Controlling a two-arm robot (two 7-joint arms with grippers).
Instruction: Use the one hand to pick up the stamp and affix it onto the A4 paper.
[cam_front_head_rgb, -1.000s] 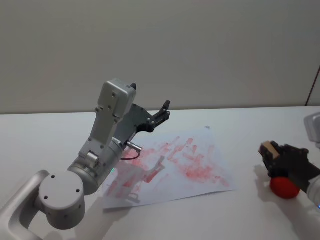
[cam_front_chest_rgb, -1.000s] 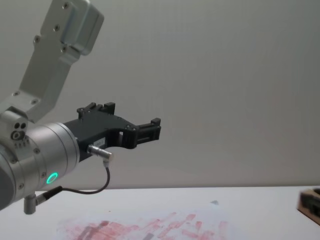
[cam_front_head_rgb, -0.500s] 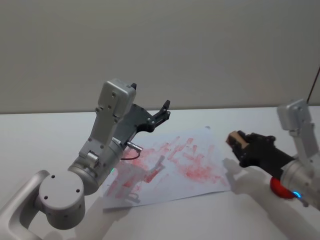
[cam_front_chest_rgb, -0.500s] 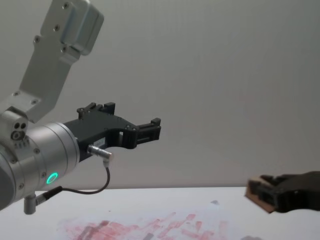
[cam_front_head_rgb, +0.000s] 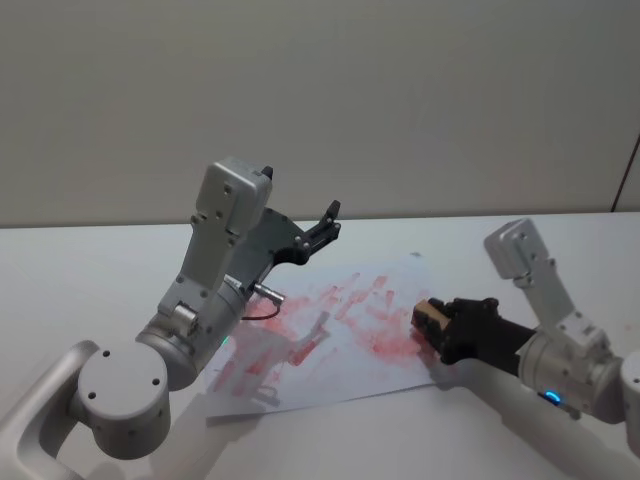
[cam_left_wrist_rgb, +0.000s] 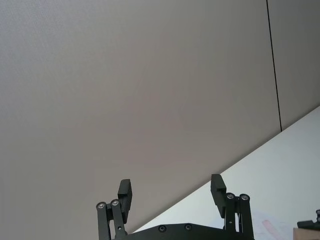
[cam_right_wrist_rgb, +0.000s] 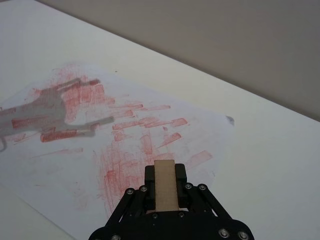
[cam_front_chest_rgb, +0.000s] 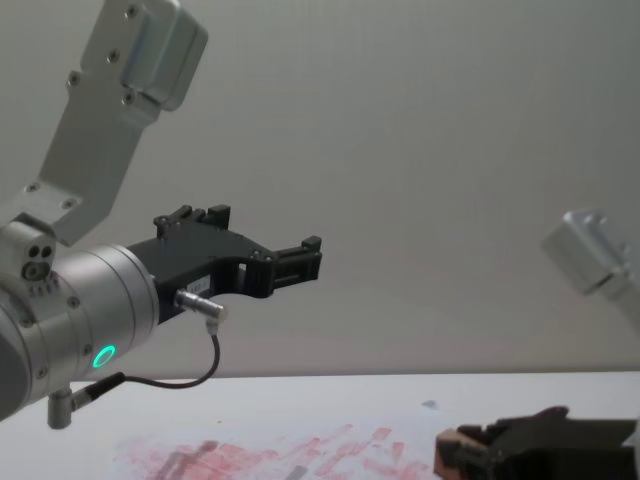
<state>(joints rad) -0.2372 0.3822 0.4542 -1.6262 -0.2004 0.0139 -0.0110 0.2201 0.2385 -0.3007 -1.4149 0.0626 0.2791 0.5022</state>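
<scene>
The right tool (cam_front_head_rgb: 433, 322), black-fingered on a silver-grey arm reaching in from the robot's right, is pinched on a small tan-brown wooden-looking stamp (cam_front_head_rgb: 429, 314) block, with one finger pressed against each side of it; in the right wrist view the stamp (cam_right_wrist_rgb: 165, 187) stands out between the fingertips of the right tool (cam_right_wrist_rgb: 165, 173) and points down at the sheet. It is held low over the right part of the white A4 paper (cam_front_head_rgb: 352, 352), a sheet covered in smudged red-pink rectangular ink prints that lies flat on the plain white tabletop (cam_front_head_rgb: 90, 270), and the block sits above the dense red patch near the sheet's near right edge (cam_right_wrist_rgb: 125, 127); whether its face touches the paper cannot be told. In the chest view the stamp (cam_front_chest_rgb: 446, 465) shows just above the printed sheet (cam_front_chest_rgb: 300, 450). The left tool (cam_front_head_rgb: 328, 218) is raised well above the far left part of the paper, its black fingers spread apart and holding nothing, as the left wrist view shows (cam_left_wrist_rgb: 170, 186)
</scene>
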